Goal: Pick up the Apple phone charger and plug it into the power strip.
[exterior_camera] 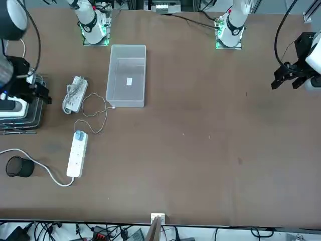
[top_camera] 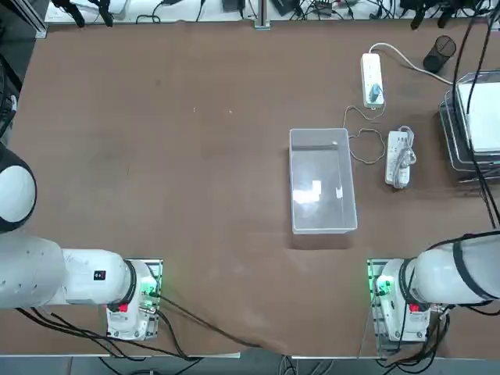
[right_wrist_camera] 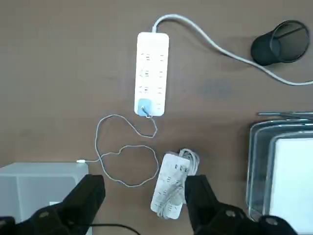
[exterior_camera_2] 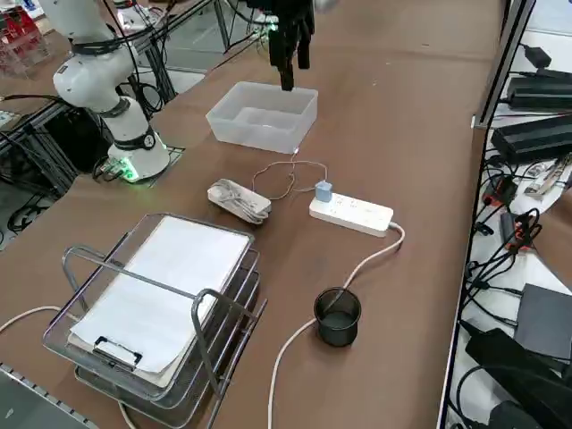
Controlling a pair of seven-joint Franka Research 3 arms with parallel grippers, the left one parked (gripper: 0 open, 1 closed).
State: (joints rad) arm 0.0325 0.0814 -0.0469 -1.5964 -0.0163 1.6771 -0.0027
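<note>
Charger (right_wrist_camera: 145, 105) on power strip (right_wrist_camera: 152, 63); right jaws (right_wrist_camera: 145, 186) above

- Right gripper (right_wrist_camera: 145, 188) over the bench (right_wrist_camera: 58, 73): jaws partly cut off, wrist view.
- Translucent plastic box (right_wrist_camera: 41, 188): cut off there.
- Small pale-blue-looking charger block (right_wrist_camera: 145, 106): underside hidden.

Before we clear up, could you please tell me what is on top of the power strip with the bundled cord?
Its looped cord lies over it, hiding some of the strip's face; what is underneath cannot be seen.
</note>
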